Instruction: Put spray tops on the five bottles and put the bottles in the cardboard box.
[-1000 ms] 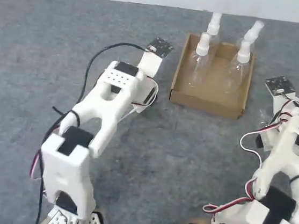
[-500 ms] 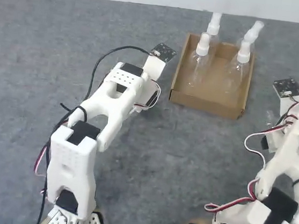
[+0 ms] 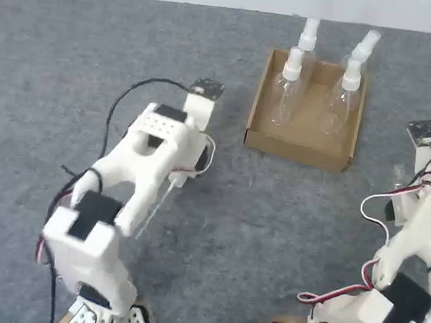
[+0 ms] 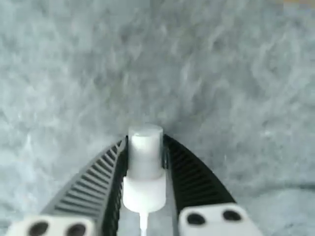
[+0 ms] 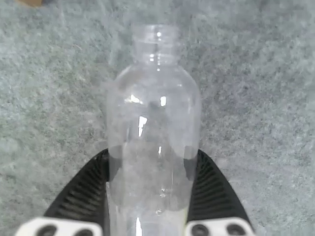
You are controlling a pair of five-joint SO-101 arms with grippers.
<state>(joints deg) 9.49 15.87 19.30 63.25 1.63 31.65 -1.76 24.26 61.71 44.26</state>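
High view shows us four capped bottles (image 3: 288,92) in the cardboard box (image 3: 295,149) at one o'clock on the table (image 3: 57,50), while our left jaws pinch a spray top (image 4: 144,167) and our right jaws pinch the uncapped fifth bottle (image 5: 152,142), leaving its capping and boxing.

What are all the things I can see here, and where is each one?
box: one, brown cardboard, on the far part of the table.
capped bottles: four, clear with white spray tops, upright at the box; two plainly inside, two by its far wall.
uncapped bottle: one, clear, between the right arm's jaws.
spray top: one, white, between the left arm's jaws.
table: one, grey fuzzy surface.
left arm: one, white, black jaws shut on the spray top.
right arm: one, white, black jaws shut on the uncapped bottle.
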